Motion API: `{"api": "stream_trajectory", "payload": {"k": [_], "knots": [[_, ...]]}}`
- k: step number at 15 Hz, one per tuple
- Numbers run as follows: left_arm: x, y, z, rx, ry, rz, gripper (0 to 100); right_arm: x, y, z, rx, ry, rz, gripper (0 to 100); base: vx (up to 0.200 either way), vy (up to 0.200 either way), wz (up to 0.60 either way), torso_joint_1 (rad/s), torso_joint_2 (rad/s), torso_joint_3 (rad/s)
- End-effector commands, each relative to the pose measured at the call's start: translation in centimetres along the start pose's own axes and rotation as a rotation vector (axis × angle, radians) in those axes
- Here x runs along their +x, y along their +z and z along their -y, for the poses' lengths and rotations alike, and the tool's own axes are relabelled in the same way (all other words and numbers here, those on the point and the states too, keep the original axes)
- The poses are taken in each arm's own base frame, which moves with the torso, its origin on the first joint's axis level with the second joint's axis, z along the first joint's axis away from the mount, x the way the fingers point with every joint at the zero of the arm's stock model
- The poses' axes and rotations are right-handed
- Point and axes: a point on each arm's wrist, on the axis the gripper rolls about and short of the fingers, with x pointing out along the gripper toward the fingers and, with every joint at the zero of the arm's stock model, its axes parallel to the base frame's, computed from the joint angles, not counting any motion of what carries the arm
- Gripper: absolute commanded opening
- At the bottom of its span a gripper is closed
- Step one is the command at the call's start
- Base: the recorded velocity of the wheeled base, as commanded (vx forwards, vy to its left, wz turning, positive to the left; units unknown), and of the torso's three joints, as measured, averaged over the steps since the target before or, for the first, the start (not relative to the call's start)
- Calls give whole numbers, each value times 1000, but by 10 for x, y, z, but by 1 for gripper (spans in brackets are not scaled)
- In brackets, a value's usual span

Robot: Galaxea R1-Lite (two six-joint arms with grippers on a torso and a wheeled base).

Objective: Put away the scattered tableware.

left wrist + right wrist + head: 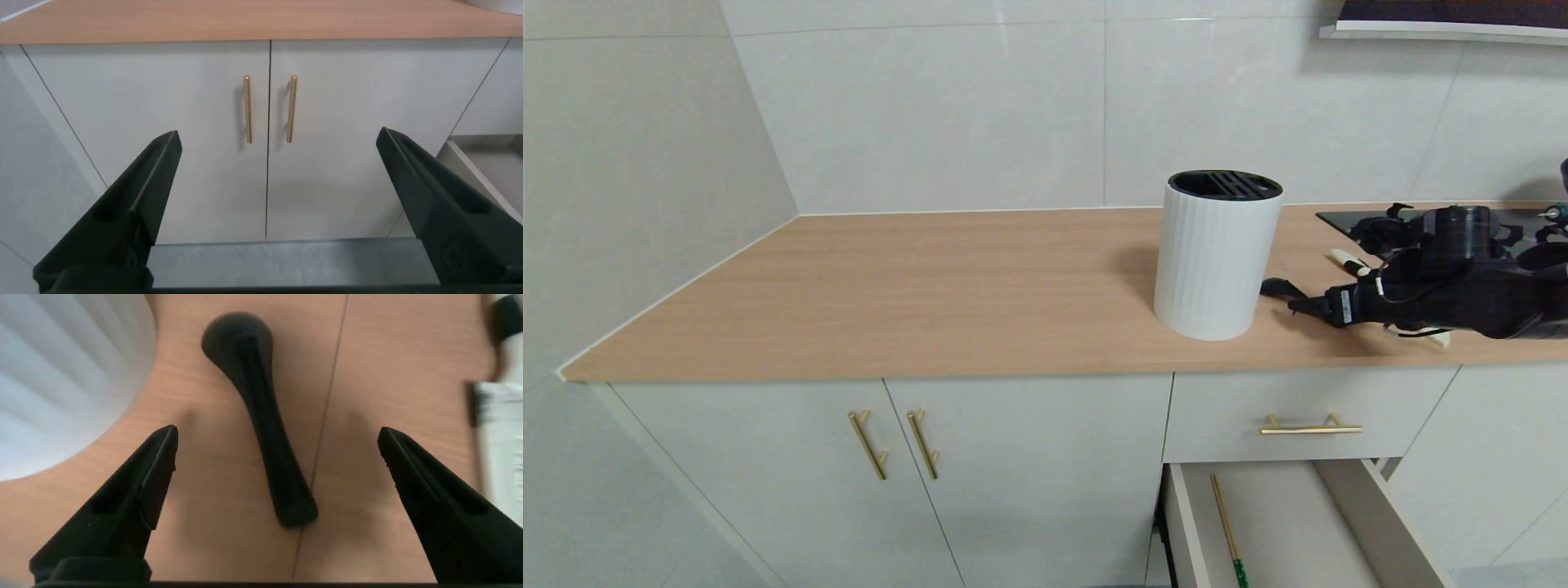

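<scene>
Right hand (277, 433) spread wide, hovering over black handle (255, 384) beside white holder (1217, 253).

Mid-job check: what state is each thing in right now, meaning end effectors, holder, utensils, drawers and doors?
Black handle: lying flat on the countertop, ungripped.
Right end effector: open, above that handle.
Left end effector: open, empty.
Utensil holder: upright.
White-handled utensil: lying on the countertop.
Upper drawer: shut.
Lower drawer: pulled open, chopsticks lying inside.
Cabinet doors: shut.
</scene>
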Motion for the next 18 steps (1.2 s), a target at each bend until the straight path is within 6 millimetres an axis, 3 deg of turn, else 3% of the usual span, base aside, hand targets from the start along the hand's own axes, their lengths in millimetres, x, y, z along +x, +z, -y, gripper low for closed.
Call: {"api": "stream_trajectory", "payload": {"k": [1,7,8,16,18], "knots": [[0,0,0,-1,0,0,100,11,-10,0,7,8,-24,100,0,0,0,0,0,0],[0,0,0,-1,0,0,100,18,-13,1,12,8,-25,100,0,0,0,0,0,0],[0,0,0,-1,0,0,100,20,-13,1,12,8,-27,0,0,0,0,0,0,0],[0,0,0,-1,0,0,100,14,-7,0,23,52,-3,0,0,0,0,0,0,0],[0,0,0,-1,0,0,100,-5,8,-4,87,45,24,0,0,0,0,0,0,0]]}}
